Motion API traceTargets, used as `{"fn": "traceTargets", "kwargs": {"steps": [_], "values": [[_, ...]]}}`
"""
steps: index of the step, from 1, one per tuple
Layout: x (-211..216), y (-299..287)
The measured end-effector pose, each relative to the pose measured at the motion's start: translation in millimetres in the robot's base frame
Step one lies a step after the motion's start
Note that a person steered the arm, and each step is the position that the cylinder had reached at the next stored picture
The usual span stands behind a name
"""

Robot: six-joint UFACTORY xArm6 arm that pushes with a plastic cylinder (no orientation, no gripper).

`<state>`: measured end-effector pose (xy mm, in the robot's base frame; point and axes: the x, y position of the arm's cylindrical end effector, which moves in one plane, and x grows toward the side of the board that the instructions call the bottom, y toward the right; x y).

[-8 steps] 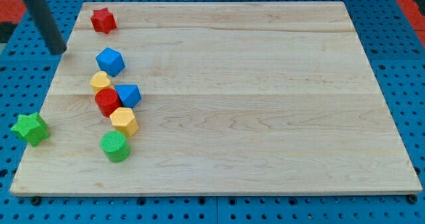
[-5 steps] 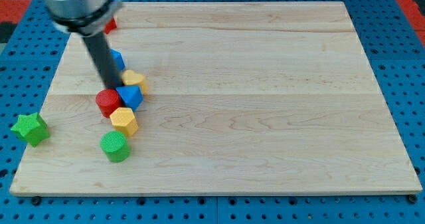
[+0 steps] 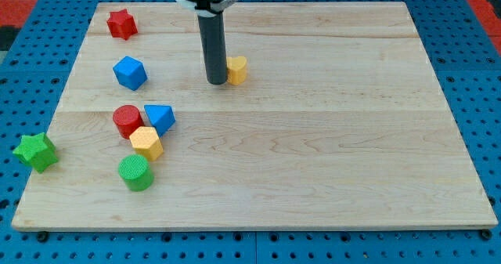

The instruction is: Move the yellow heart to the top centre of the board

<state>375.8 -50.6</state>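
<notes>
The yellow heart [image 3: 236,70] lies on the wooden board [image 3: 313,139], left of centre in the upper part. My tip [image 3: 217,81] stands right against the heart's left side, touching it or nearly so. The dark rod rises from there to the view's top edge.
A red star [image 3: 121,23] sits at the board's top left. A blue cube [image 3: 130,73] lies below it. A red cylinder [image 3: 127,121], a blue triangular block [image 3: 160,117], a yellow hexagonal block [image 3: 146,142] and a green cylinder [image 3: 136,173] cluster at the left. A green star [image 3: 35,152] lies across the board's left edge.
My tip swept from the view's upper left down to the cluster and then right and up, pushing the yellow heart out of the cluster toward the upper middle. The blue triangular block shifted slightly.
</notes>
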Motion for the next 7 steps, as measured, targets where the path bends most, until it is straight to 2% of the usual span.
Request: {"fn": "traceTargets", "kwargs": {"steps": [3,5,6,7], "values": [[-8.7,90.2],[-70.3,90.4],[-82.9,97.9],[-102.7,139.7]]}}
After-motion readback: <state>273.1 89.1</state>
